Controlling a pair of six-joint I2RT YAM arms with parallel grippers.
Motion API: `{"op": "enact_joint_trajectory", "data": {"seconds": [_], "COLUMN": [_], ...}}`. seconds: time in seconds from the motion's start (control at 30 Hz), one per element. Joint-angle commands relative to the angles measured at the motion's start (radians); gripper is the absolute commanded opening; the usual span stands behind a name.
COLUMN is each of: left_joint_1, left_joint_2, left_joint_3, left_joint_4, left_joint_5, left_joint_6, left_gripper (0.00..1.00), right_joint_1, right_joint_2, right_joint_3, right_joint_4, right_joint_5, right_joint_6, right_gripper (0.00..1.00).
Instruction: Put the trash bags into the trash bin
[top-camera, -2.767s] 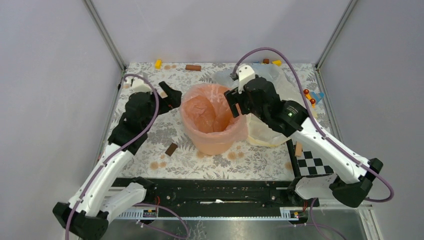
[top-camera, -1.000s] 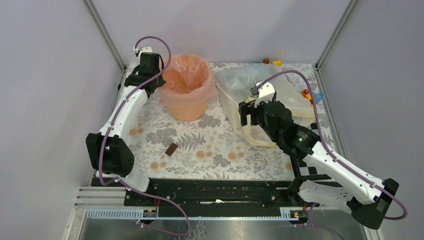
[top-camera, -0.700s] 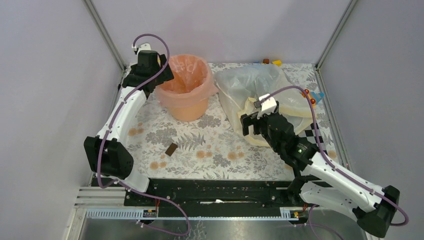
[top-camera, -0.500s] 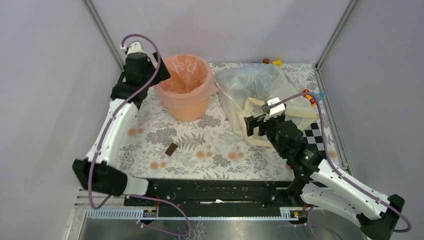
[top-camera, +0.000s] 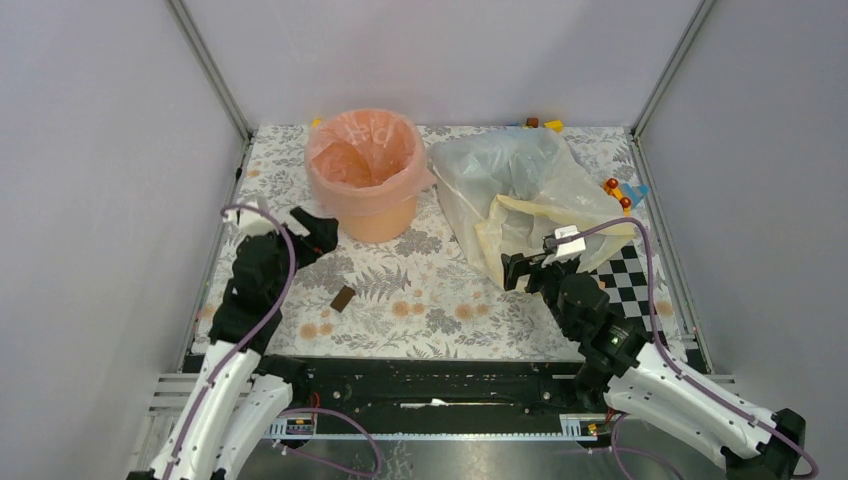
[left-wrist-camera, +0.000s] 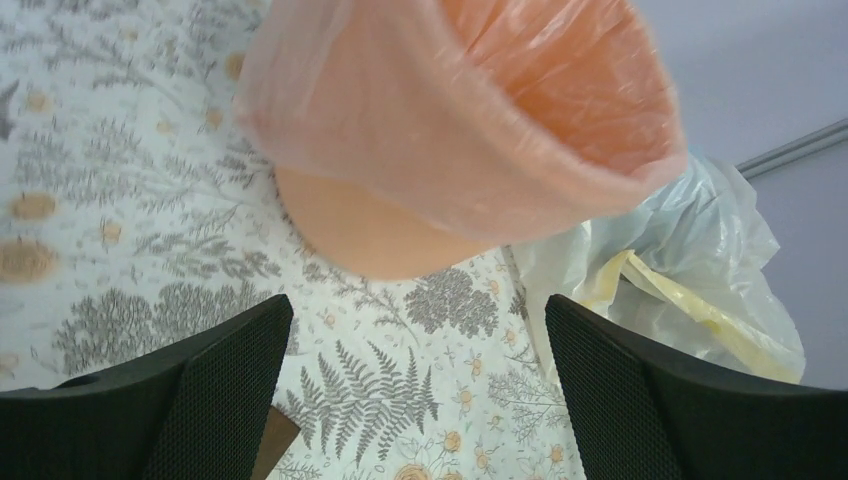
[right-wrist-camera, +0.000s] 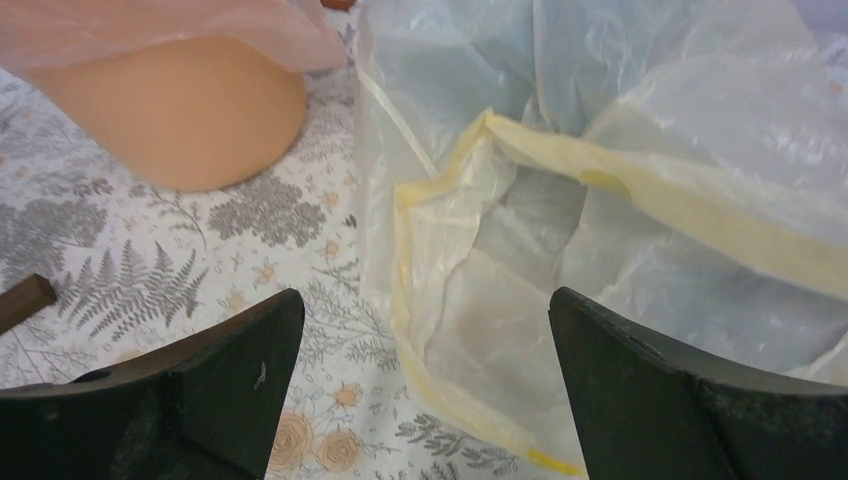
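The peach-orange trash bin (top-camera: 375, 222) stands upright at the back, left of centre. The pink trash bag (top-camera: 362, 160) lines it, its edge folded over the rim. In the left wrist view the pink bag (left-wrist-camera: 450, 120) drapes over the bin (left-wrist-camera: 370, 235), which stands beyond the fingers. My left gripper (top-camera: 312, 230) is open and empty, raised and just left of the bin's base; it also shows in the left wrist view (left-wrist-camera: 415, 310). My right gripper (top-camera: 525, 268) is open and empty at the near edge of the other bag, as the right wrist view (right-wrist-camera: 422, 300) shows.
A clear whitish bag (top-camera: 500, 165) with a pale yellow hem lies crumpled right of the bin. A small brown block (top-camera: 343, 298) lies on the floral cloth. A checkerboard (top-camera: 625, 285) and small toys (top-camera: 620, 190) sit at the right; frame posts stand at the back corners.
The bin moved from the middle to the back left. Both arms have drawn back toward the near edge; the left gripper left the bin's left rim and dropped a little.
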Motion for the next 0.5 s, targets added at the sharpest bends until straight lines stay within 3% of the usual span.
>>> {"op": "enact_joint_trajectory", "data": {"seconds": [0.0, 0.23, 0.47], "left_joint_1": [-0.001, -0.002, -0.004], "left_joint_2": [-0.147, -0.129, -0.053], "left_joint_3": [-0.196, -0.370, -0.436], "left_joint_4": [0.123, 0.280, 0.411], "left_joint_5": [-0.064, -0.065, -0.060], "left_joint_6": [-0.099, -0.091, -0.067], "left_gripper": [0.99, 0.99, 0.99], "right_joint_1": [-0.005, -0.056, -0.350], "right_joint_2": [-0.009, 0.020, 0.037], "right_joint_3": [-0.095, -0.182, -0.195], "right_joint_4": [0.075, 0.133, 0.169], "right_joint_5": [0.065, 0.096, -0.132], "right_joint_6": [0.102, 0.176, 0.230], "right_gripper": [1.00, 0.94, 0.95]}}
